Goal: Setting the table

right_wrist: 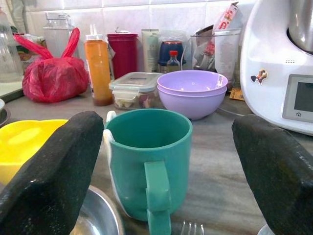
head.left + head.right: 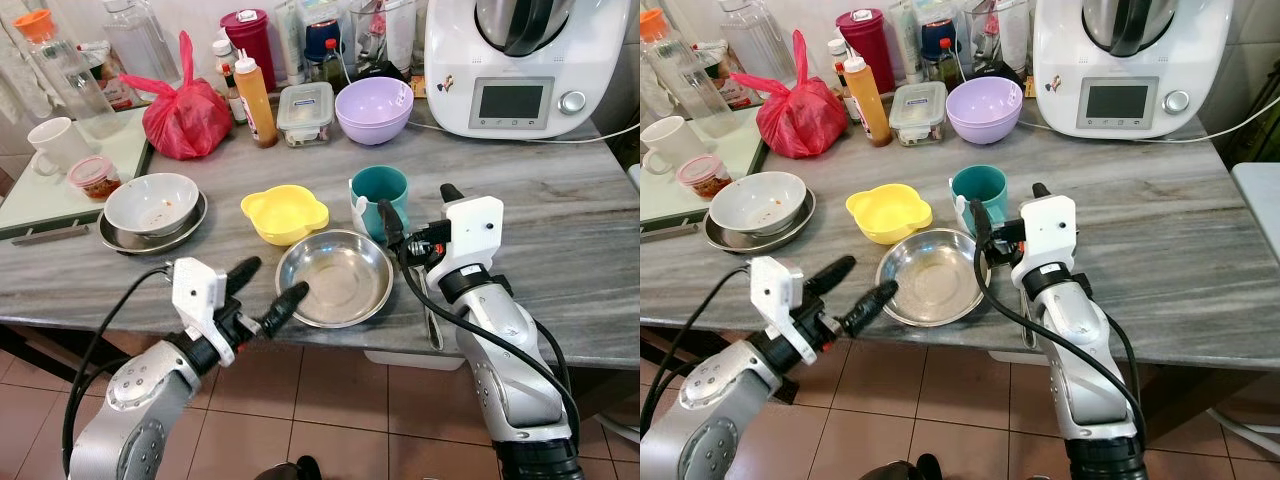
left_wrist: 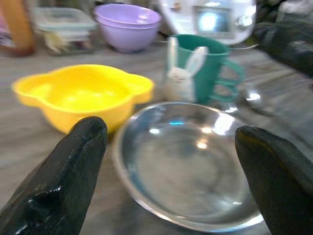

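On the grey marbled worktop (image 2: 560,210), a steel bowl (image 2: 334,277) sits near the front edge, with a yellow lobed bowl (image 2: 284,213) just beyond it to the left and a teal mug (image 2: 379,198) just beyond it to the right. The left tool (image 2: 265,292) hovers at the worktop's near edge, just left of the steel bowl, its fingers spread apart and grasping nothing. The right tool (image 2: 418,214) is raised just right of the mug, fingers wide apart on either side of it, not touching; the mug's handle faces it. A fork (image 2: 426,300) lies right of the steel bowl. Farther back stand stacked purple bowls (image 2: 374,108), a red bag (image 2: 186,117) and a white kitchen machine (image 2: 515,65).
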Robot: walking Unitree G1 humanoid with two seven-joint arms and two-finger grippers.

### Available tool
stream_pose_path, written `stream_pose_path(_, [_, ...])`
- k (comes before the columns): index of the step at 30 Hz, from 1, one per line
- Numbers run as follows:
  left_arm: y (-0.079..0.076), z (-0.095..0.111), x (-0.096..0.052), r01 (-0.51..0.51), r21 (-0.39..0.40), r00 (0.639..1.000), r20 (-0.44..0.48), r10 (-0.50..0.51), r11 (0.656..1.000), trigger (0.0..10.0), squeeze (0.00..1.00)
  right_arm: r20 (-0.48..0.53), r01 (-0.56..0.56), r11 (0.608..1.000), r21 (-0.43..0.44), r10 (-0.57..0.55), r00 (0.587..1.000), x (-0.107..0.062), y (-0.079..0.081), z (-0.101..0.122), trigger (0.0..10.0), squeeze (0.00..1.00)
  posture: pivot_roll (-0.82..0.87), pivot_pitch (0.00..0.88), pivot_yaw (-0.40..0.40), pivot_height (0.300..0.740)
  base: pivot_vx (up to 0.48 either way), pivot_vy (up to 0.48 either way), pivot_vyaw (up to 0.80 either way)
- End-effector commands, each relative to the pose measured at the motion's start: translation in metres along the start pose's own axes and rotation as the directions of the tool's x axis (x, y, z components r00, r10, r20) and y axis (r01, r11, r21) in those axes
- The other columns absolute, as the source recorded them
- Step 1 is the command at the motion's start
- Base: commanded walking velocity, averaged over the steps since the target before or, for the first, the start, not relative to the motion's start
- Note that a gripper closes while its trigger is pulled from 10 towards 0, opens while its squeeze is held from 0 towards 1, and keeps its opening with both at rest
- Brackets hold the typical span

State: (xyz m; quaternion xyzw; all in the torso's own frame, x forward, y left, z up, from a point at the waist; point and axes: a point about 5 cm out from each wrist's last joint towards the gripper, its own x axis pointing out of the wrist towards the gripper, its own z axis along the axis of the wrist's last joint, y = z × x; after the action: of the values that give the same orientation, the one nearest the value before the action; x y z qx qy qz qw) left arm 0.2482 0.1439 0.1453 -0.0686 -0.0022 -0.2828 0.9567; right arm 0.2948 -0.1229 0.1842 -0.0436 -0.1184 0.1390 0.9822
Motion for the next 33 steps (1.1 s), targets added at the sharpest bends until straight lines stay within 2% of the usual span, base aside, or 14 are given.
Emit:
stream_pose_path(1, [0.015, 0.001, 0.000, -0.124, 0.064, 0.992, -0.007, 0.125, 0.990, 10.0, 0.00, 0.008, -0.027, 1.000, -0.006, 0.027, 1.000, -0.002, 0.006, 0.004, 10.0, 1.00, -0.10, 0.095, 0.166, 0.740, 0.000, 0.000, 0.00])
stream_pose_path(3, [0.022, 0.002, 0.001, -0.197, 0.084, 0.980, 0.006, 0.197, 0.977, 10.0, 0.00, 0.004, -0.030, 0.999, -0.011, 0.031, 1.000, -0.003, 0.006, 0.004, 10.0, 1.00, -0.10, 0.095, 0.166, 0.740, 0.000, 0.000, 0.00])
stream_pose_path(4, [0.022, 0.002, 0.001, -0.197, 0.084, 0.980, 0.006, 0.197, 0.977, 10.0, 0.00, 0.004, -0.030, 0.999, -0.011, 0.031, 1.000, -0.003, 0.006, 0.004, 10.0, 1.00, -0.10, 0.095, 0.166, 0.740, 0.000, 0.000, 0.00])
stream_pose_path(6, [0.037, 0.009, 0.000, -0.377, 0.120, 0.926, 0.082, 0.369, 0.918, 10.0, 0.00, -0.003, -0.043, 0.999, -0.026, 0.043, 0.999, -0.004, 0.005, 0.004, 10.0, 1.00, -0.10, 0.096, 0.167, 0.740, 0.000, 0.000, 0.00])
stream_pose_path(8, [0.038, 0.008, 0.000, -0.402, 0.129, 0.916, 0.080, 0.394, 0.907, 10.0, 0.00, 0.000, -0.045, 0.998, -0.033, 0.045, 0.999, -0.004, 0.006, 0.005, 10.0, 1.00, -0.10, 0.096, 0.167, 0.740, 0.000, 0.000, 0.00])
stream_pose_path(11, [0.032, 0.002, 0.001, -0.400, 0.127, 0.917, 0.066, 0.394, 0.908, 10.0, 0.00, 0.010, -0.045, 0.998, -0.042, 0.045, 0.999, -0.001, 0.007, 0.007, 10.0, 1.00, -0.10, 0.098, 0.167, 0.740, 0.000, 0.000, 0.69])
stream_pose_path(14, [0.025, 0.001, 0.005, -0.398, 0.125, 0.917, 0.075, 0.392, 0.909, 10.0, 0.00, 0.022, -0.063, 0.994, -0.089, 0.066, 0.998, 0.000, 0.011, 0.010, 10.0, 1.00, -0.10, 0.099, 0.167, 0.740, 0.000, 0.000, 0.80])
stream_pose_path(21, [0.026, 0.003, 0.007, -0.431, 0.163, 0.902, 0.098, 0.421, 0.887, 10.0, 0.00, 0.034, -0.088, 0.990, -0.109, 0.092, 0.995, -0.001, 0.015, 0.012, 10.0, 1.00, -0.10, 0.099, 0.164, 0.740, 0.000, 0.000, 0.80])
stream_pose_path(23, [0.029, 0.005, 0.006, -0.461, 0.163, 0.887, 0.112, 0.448, 0.872, 10.0, 0.00, 0.034, -0.096, 0.989, -0.112, 0.100, 0.994, 0.000, 0.016, 0.012, 10.0, 1.00, -0.09, 0.096, 0.165, 0.740, 0.000, 0.000, 0.80])
stream_pose_path(25, [0.031, 0.006, 0.005, -0.490, 0.174, 0.871, 0.124, 0.475, 0.854, 10.0, 0.00, 0.032, -0.100, 0.989, -0.112, 0.104, 0.994, 0.000, 0.017, 0.012, 10.0, 0.96, -0.09, 0.097, 0.164, 0.740, 0.000, 0.000, 0.80])
stream_pose_path(29, [0.035, 0.006, 0.004, -0.543, 0.186, 0.839, 0.136, 0.526, 0.819, 10.0, 0.00, 0.028, -0.109, 0.987, -0.117, 0.113, 0.993, 0.000, 0.019, 0.010, 10.0, 0.96, -0.08, 0.092, 0.165, 0.740, 0.000, 0.000, 0.80])
stream_pose_path(33, [0.033, 0.004, 0.004, -0.558, 0.190, 0.830, 0.138, 0.540, 0.808, 10.0, 0.00, 0.026, -0.120, 0.987, -0.111, 0.123, 0.992, 0.001, 0.021, 0.008, 10.0, 0.96, -0.08, 0.086, 0.163, 0.740, 0.000, 0.000, 0.80])
